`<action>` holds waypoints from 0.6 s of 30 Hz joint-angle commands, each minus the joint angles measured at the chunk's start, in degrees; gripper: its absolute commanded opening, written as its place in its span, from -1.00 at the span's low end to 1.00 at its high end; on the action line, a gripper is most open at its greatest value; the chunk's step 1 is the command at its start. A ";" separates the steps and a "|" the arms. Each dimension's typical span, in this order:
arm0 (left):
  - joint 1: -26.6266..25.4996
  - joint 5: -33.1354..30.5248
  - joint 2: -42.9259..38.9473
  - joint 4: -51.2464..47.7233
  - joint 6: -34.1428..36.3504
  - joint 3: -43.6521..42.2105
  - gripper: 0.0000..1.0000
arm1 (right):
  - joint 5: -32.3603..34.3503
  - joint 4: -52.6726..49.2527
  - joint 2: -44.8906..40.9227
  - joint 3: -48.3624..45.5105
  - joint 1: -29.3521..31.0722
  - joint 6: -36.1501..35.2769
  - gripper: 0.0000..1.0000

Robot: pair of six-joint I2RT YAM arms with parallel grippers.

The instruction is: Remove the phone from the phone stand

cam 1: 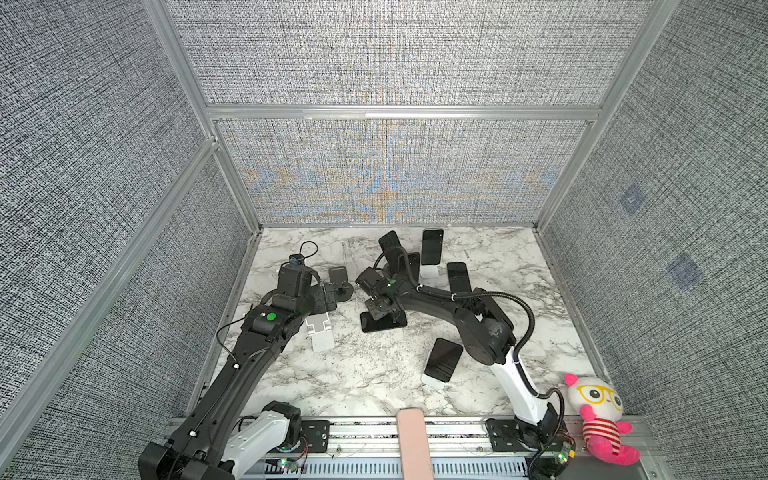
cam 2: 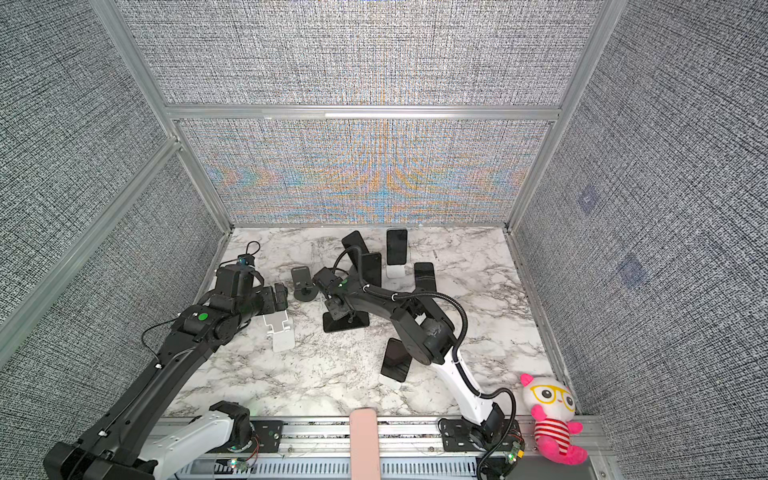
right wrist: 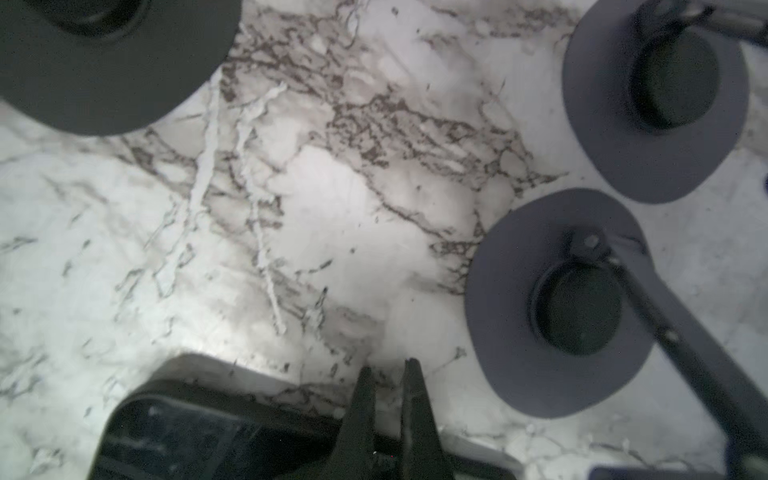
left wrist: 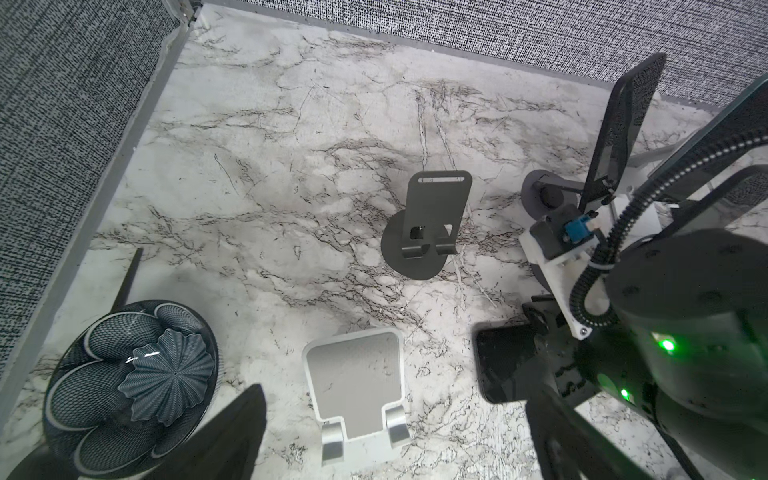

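Note:
A black phone [cam 1: 384, 323] lies nearly flat, low at the marble table's middle, off any stand. I cannot tell whether it touches the top. My right gripper [cam 1: 380, 311] is shut on its edge. The right wrist view shows the fingertips [right wrist: 365, 386] pinching the phone [right wrist: 199, 436] with a thin gap. An empty dark phone stand [cam 1: 340, 282] on a round base and an empty white phone stand [cam 1: 321, 332] sit just left of it. My left gripper [cam 1: 332, 296] hangs open above the white stand [left wrist: 357, 374], holding nothing.
Several other phones rest on stands: at the back [cam 1: 432, 247], beside it [cam 1: 390, 243], right of centre [cam 1: 457, 276] and near the front [cam 1: 444, 359]. A pink plush toy [cam 1: 598, 415] sits at the front right. Fabric walls enclose the table. A dark ribbed disc [left wrist: 133, 382] lies by the left wall.

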 commanded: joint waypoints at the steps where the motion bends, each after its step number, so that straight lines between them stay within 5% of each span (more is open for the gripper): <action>1: -0.02 0.18 -0.27 1.08 -0.41 -0.27 0.96 | -2.81 -2.78 -1.50 -2.77 1.32 2.39 -1.00; 11: -0.05 0.36 -0.41 1.84 -1.03 -1.06 0.96 | -7.82 -4.32 -3.65 -5.14 5.40 4.04 -1.00; 18: 0.00 0.36 -0.74 0.68 -0.61 -0.44 0.96 | -11.14 -9.61 -8.68 -1.05 3.84 -4.27 -1.00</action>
